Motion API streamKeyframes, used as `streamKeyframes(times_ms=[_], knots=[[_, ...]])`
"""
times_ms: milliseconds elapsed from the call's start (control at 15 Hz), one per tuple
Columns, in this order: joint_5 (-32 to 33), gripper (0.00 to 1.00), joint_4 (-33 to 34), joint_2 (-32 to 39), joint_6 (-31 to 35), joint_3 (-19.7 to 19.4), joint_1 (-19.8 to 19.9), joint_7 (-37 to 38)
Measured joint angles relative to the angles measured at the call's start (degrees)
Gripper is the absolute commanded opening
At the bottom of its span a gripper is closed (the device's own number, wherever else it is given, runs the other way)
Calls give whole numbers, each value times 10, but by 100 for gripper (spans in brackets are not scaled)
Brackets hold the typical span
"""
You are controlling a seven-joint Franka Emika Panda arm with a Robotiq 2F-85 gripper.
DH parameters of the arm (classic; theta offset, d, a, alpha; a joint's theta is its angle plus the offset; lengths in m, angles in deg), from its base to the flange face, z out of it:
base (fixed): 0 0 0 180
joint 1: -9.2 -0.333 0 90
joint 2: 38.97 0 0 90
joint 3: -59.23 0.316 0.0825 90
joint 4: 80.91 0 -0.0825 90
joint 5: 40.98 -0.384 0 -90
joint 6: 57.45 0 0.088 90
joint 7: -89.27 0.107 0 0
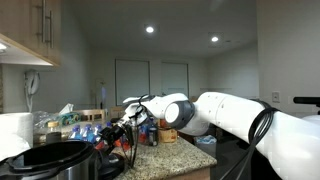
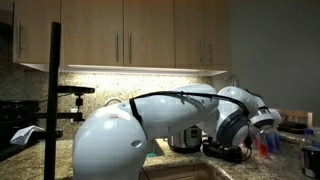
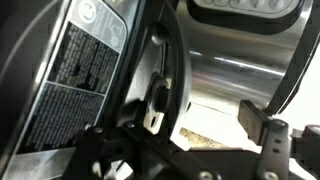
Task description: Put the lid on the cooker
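Observation:
The cooker [image 3: 235, 75] fills the upper right of the wrist view with its silver steel body and black top part. It also shows in both exterior views, at the lower left [image 1: 50, 158] and behind my arm [image 2: 185, 138]. The lid [image 3: 80, 80], black with a printed label and a shiny rim, stands on edge at the left of the wrist view, close beside the cooker. My gripper [image 3: 200, 125] is open. Its left finger sits against the lid's rim and its right finger is free over the pale counter. In an exterior view the gripper [image 1: 118, 136] is low beside the cooker.
Small bottles and packets [image 1: 85, 125] crowd the counter behind the cooker, and red and blue bottles [image 2: 266, 146] stand to one side. Wall cabinets [image 2: 150, 35] hang above. The speckled counter's edge [image 1: 190, 158] lies under my arm.

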State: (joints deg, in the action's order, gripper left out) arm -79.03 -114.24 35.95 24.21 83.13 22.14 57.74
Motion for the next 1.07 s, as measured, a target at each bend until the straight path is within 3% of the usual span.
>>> streamKeyframes(times_ms=[333, 533, 667, 800, 1067], knots=[[19, 28, 5, -4, -14, -14, -6, -1], [48, 9, 17, -5, -67, -21, -14, -3], [71, 5, 29, -5, -88, -28, -20, -10], [91, 10, 41, -5, -111, -30, -25, -34], [126, 10, 78, -3, -137, -34, -42, -65]])
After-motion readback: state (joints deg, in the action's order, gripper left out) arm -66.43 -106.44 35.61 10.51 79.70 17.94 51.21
